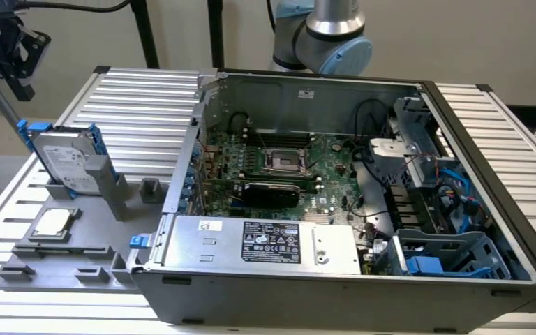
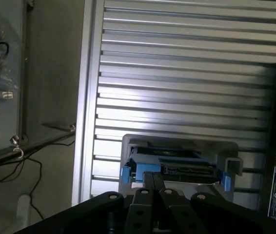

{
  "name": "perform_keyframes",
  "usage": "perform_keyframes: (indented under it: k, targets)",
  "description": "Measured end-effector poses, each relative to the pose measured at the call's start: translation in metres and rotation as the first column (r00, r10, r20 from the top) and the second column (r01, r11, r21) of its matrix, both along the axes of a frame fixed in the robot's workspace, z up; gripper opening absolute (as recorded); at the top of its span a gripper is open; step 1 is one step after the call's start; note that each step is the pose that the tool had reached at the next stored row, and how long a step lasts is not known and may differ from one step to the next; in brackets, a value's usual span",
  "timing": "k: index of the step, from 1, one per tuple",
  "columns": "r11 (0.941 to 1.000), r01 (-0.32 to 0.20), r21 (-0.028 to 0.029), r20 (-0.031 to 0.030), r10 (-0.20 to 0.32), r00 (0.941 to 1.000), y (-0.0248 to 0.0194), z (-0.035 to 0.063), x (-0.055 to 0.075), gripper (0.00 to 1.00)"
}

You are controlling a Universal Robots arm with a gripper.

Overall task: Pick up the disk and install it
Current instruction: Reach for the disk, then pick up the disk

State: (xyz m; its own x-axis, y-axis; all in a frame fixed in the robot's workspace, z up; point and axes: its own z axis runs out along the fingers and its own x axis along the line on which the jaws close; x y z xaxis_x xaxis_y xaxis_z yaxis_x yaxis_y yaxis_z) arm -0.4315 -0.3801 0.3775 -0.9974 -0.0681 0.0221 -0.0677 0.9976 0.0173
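The gripper (image 2: pixel 151 176) is cut off by the picture's edge, so just its closed fingers and part of its body show. They are above and to the left of the disk (image 2: pixel 187 169), clear of it. The grey holder (image 2: pixel 177 141) hides the disk's lower part. The words on the disk's white label (image 1: pixel 61 155) are too small to read.

We see a silver and pale blue section of the arm (image 1: pixel 329 35) standing upright at the top of the exterior view. From the wrist, we look along the black gripper (image 2: pixel 153 180), its two fingers (image 2: pixel 147 187) pressed flat together.
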Motion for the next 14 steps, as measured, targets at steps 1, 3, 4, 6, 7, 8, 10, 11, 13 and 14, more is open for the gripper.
perform_keyframes:
  k: [1,3,4,6,7,8,10,11,13,14]
  targets:
    - [1.0,0.0,0.0,-0.0001,0.0,1.0,0.0,0.0,0.0,0.11]
    - [1.0,0.0,0.0001,0.0,0.0,1.0,-0.0001,-0.0001,0.0001,0.11]
    - [1.0,0.0,0.0001,0.0,0.0,1.0,-0.0001,-0.0001,0.0001,0.11]
    - [1.0,0.0,0.0001,0.0,0.0,1.0,-0.0001,-0.0001,0.0001,0.11]
    - [1.0,0.0,0.0001,0.0,0.0,1.0,-0.0001,0.0,0.0001,0.11]
    - [1.0,0.0,0.0001,0.0,0.0,1.0,-0.0001,-0.0001,0.0001,0.11]
    - [1.0,0.0,0.0001,0.0,0.0,1.0,-0.0001,-0.0001,0.0001,0.11]
    - [1.0,0.0,0.0001,0.0,0.0,1.0,-0.0001,-0.0001,0.0001,0.11]
    - [1.0,0.0,0.0001,0.0,0.0,1.0,-0.0001,-0.0001,0.0001,0.11]
    - [1.0,0.0,0.0001,0.0,0.0,1.0,-0.0001,-0.0001,0.0001,0.11]
